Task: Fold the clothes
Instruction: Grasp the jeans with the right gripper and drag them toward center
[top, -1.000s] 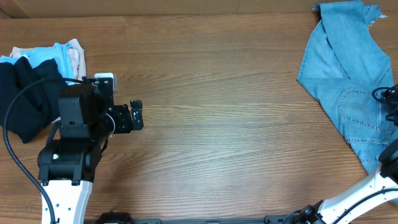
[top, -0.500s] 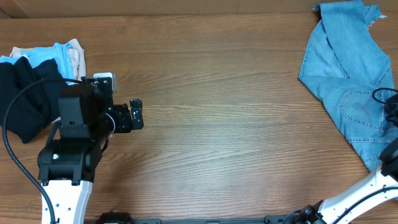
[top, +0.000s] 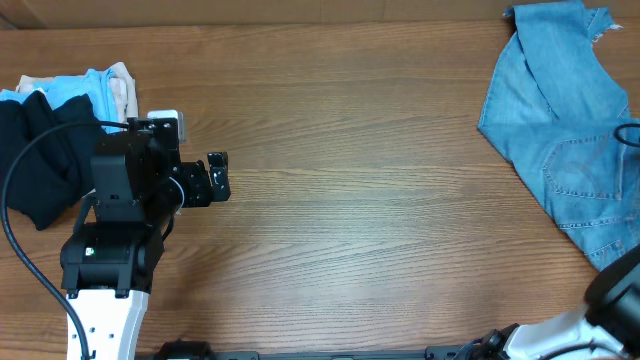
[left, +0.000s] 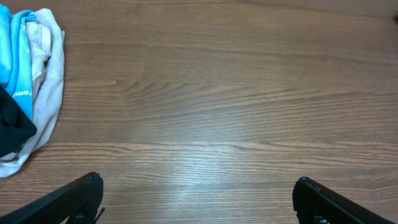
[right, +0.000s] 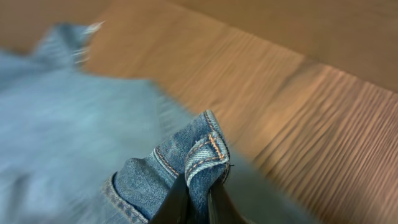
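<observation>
Overhead: jeans (top: 560, 130) lie lengthwise far-to-near, slightly diagonal, frayed hem pointing away.

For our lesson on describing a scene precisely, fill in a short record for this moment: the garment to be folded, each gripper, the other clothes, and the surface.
Garment to fold: light blue jeans, lying crumpled at the table's right side
Right gripper: shut, pinching a stitched fold of the jeans
Left gripper: open, over bare wood, holding nothing
Other clothes: black garment and small light blue and beige garments, piled at the left side
Surface: wooden table
Folding: not yet done
</observation>
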